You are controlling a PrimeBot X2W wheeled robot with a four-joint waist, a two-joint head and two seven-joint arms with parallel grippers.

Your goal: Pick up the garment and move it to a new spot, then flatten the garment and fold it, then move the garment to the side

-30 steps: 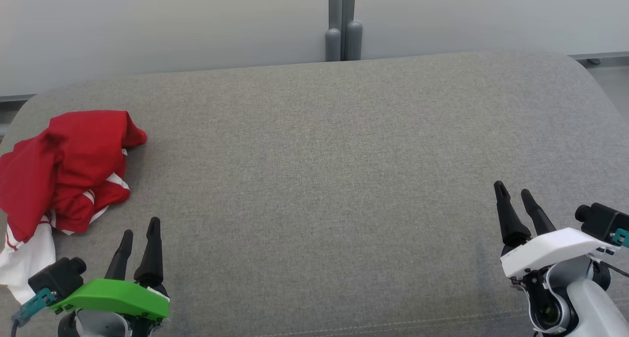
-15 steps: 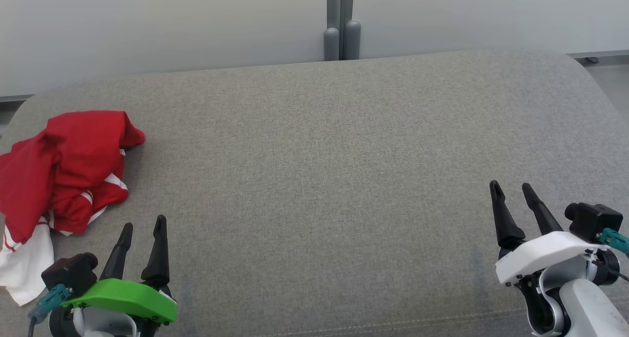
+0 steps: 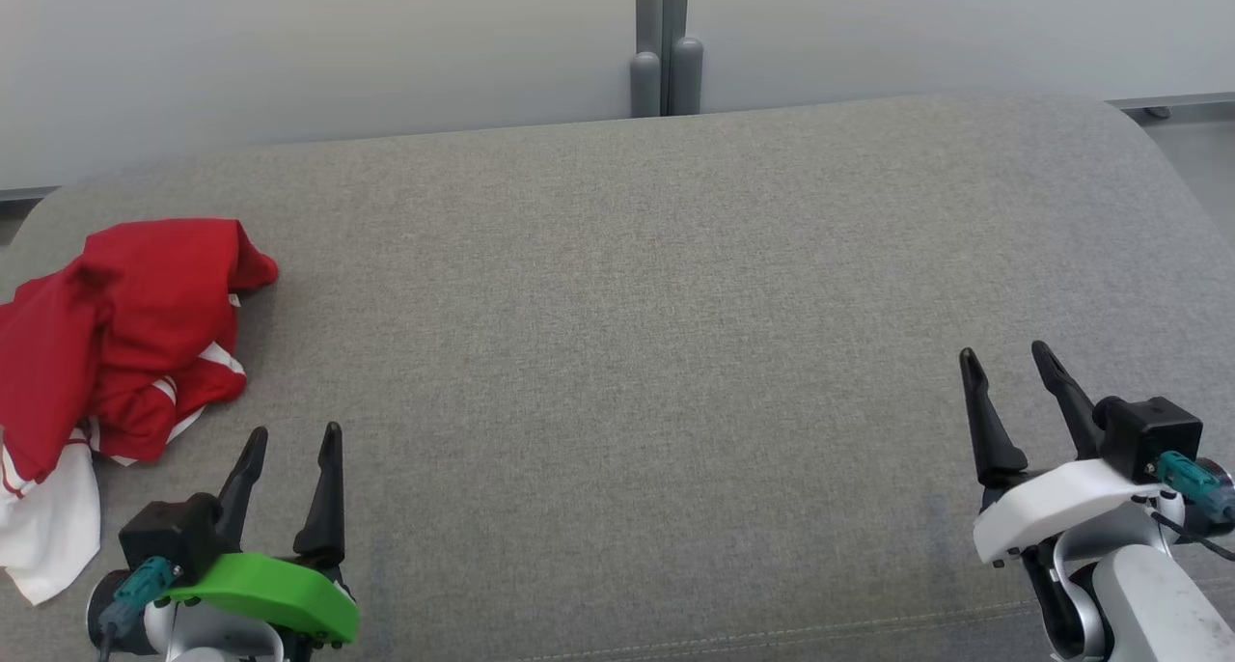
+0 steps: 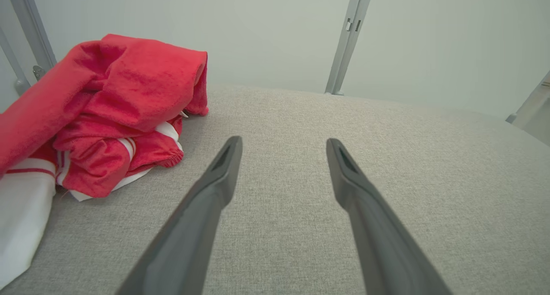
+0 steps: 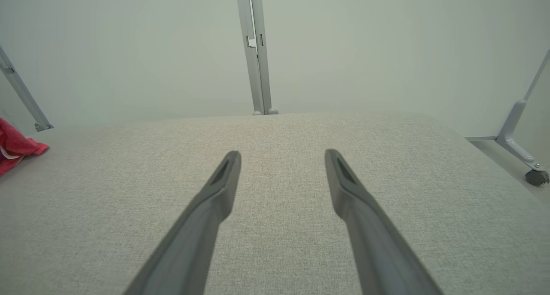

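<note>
Locating the garment (image 3: 125, 324) at the far left of the grey upholstered surface (image 3: 627, 286): crumpled in a heap, with red cloth on top and white cloth with red stripes underneath, trailing toward the near left edge. Lies directly on the upholstery, inside nothing, and is cut off at the left by the head view's border. Seen from the left wrist as garment (image 4: 120, 97): a red mound over striped white folds, to the left of the fingers and apart from them. Seen from the right wrist as garment (image 5: 17, 146): a small red corner at the left border.

Placing the left gripper (image 3: 294, 432) at the lower left of the head view, under a green cover. Points its fingers up the view, spread apart and released, grasping nothing. Sits near the garment's lower right edge without touching it. Confirmed from its own wrist as left gripper (image 4: 283, 141): bare grey fabric between the two fingers.

Placing the right gripper (image 3: 1002, 350) at the lower right, under a white cover. Holds its fingers spread and empty, leaning slightly leftward, well apart from the garment. Confirmed from its own wrist as right gripper (image 5: 282, 152): bare upholstery between the fingers.

Backed by pale wall panels joined at a grey post (image 3: 664, 40).
</note>
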